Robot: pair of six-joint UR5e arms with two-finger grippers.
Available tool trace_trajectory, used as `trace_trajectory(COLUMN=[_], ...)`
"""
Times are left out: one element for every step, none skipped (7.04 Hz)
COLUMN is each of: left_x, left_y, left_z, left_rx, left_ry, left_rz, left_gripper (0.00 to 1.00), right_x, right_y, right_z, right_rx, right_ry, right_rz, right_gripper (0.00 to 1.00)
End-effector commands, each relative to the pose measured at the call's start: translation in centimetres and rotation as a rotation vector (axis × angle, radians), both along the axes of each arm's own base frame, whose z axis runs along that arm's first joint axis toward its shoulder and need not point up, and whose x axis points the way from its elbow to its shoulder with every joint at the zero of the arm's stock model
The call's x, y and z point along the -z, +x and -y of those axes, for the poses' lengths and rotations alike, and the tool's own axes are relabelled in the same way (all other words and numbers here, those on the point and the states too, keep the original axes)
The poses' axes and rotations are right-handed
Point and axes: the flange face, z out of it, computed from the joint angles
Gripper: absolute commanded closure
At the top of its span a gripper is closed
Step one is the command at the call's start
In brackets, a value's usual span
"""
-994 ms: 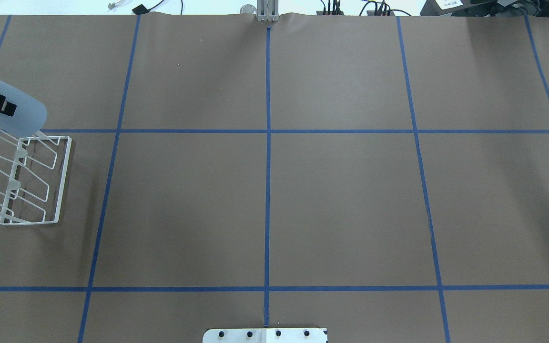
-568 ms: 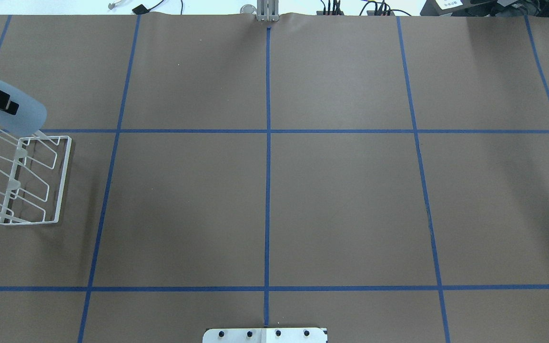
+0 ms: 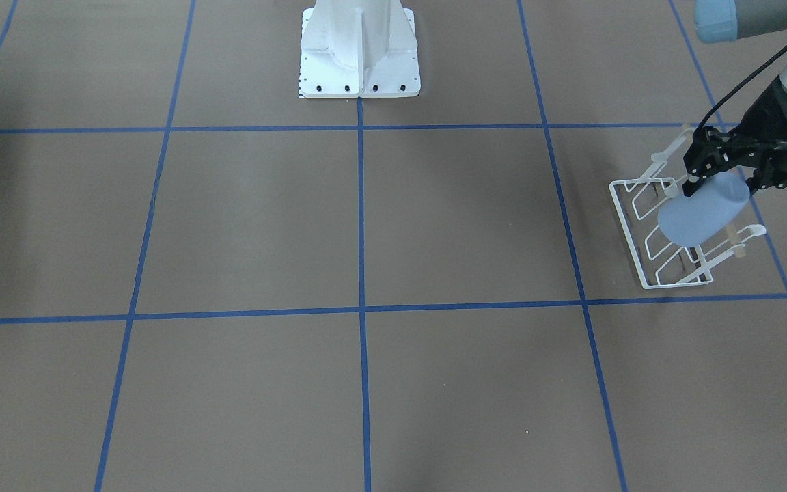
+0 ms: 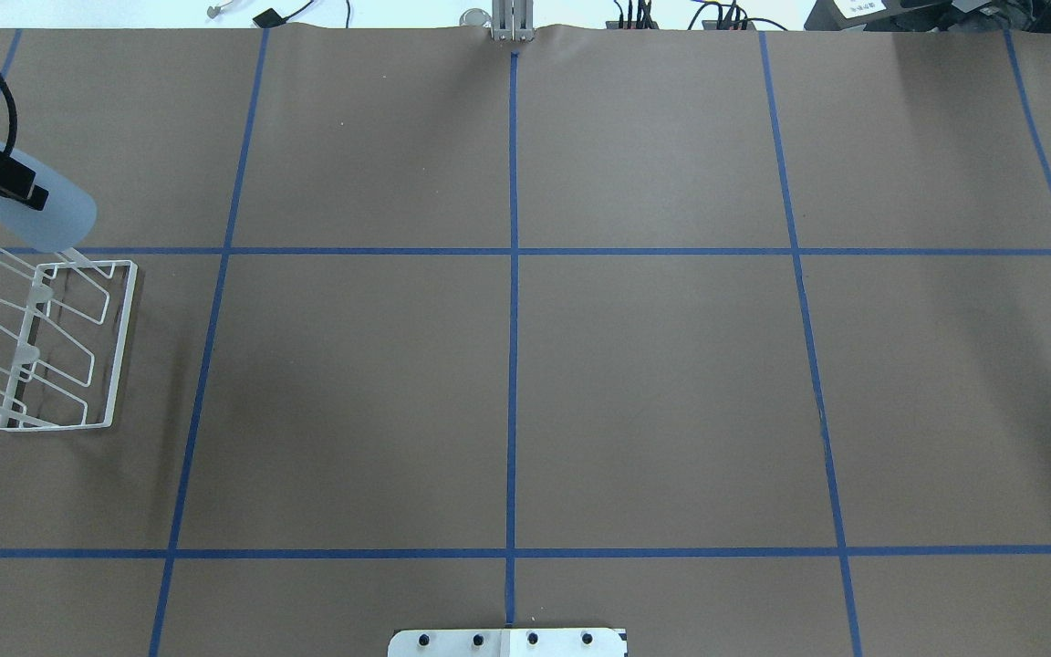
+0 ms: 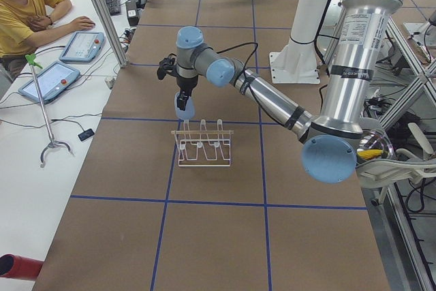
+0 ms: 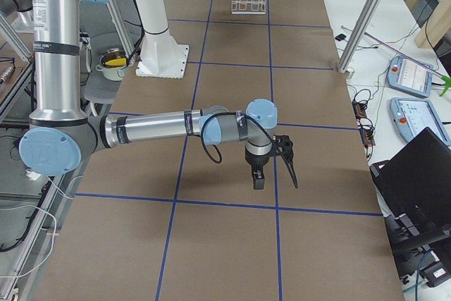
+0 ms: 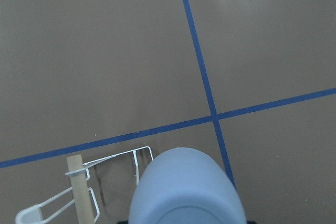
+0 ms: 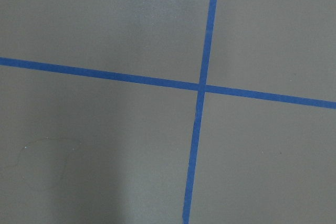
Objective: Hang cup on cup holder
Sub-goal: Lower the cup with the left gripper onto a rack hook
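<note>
The pale blue cup (image 4: pixel 49 212) is held tilted in my left gripper (image 4: pixel 15 190), which is shut on it. It hangs just over the far end of the white wire cup holder (image 4: pixel 78 347), near the end prong; I cannot tell if they touch. The front view shows the cup (image 3: pixel 701 210) above the holder (image 3: pixel 646 263), with the gripper (image 3: pixel 718 179) on its upper part. The left wrist view shows the cup (image 7: pixel 186 190) and the holder's wooden rod (image 7: pixel 80 190). My right gripper (image 6: pixel 276 174) shows only in the exterior right and left views, low over the table; I cannot tell whether it is open.
The white robot pedestal (image 3: pixel 359 61) stands at the table's middle edge. Blue tape lines (image 4: pixel 512 319) cross the brown table. An operator (image 5: pixel 27 5) sits by tablets beyond the table's far side. Cables and gear lie along that far edge (image 4: pixel 671 18).
My left gripper has carried the cup a little toward the table's far side and slightly right in the overhead view. The holder has not moved.
</note>
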Motion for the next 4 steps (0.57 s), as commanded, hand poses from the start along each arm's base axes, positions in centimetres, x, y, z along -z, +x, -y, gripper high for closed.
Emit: trace_trajectory(left_x=[-0.99, -1.27, -1.43, -1.75], left_y=[0.33, 0.37, 0.35, 0.40], left_z=[1.48, 1.61, 1.55, 1.46], left_rx=[0.019, 0.026, 0.030, 0.029], left_ry=[0.006, 0.004, -0.003, -0.009], left_rz=[0.028, 0.026, 0.026, 0.028], left_gripper=[1.00, 1.00, 1.00, 1.00], right_x=[0.16, 0.24, 0.24, 0.24], right_y=[-0.11, -0.11, -0.11, -0.11], right_z=[0.24, 0.31, 0.31, 0.31], right_rx=[-0.001, -0.001, -0.001, -0.001], right_ry=[0.001, 0.003, 0.003, 0.003], right_rz=[0.001, 0.001, 0.001, 0.001], right_gripper=[0.00, 0.00, 0.00, 0.00])
